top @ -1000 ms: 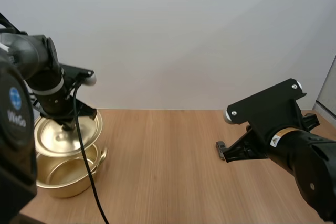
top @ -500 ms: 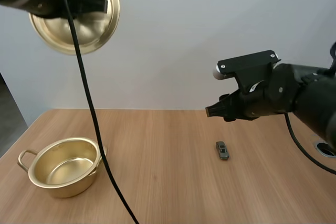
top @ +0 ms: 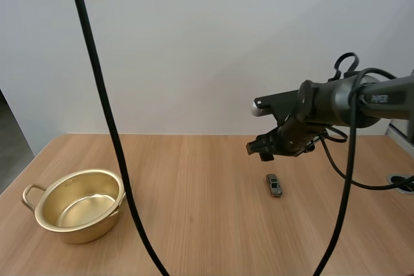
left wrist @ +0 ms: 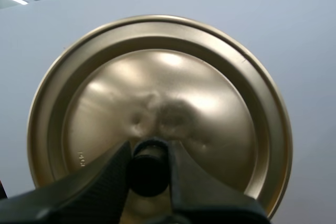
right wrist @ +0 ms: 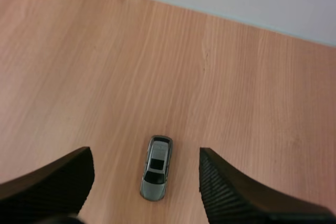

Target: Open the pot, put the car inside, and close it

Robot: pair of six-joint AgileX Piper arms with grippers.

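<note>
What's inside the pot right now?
The pot shows only its bare gold floor; its near wall hides a strip of it. The car sits on the table below the open right gripper.

A light wooden table (top: 194, 224) spread across the scene, its fine grain running from near to far. Along its far edge it met a plain pale wall (top: 213, 56), bare and evenly lit. Near the table's right edge a round dark-ringed opening (top: 402, 184) was set into the wood. Beyond the table's left corner lay a dark strip (top: 9, 153), its nature unclear.
</note>
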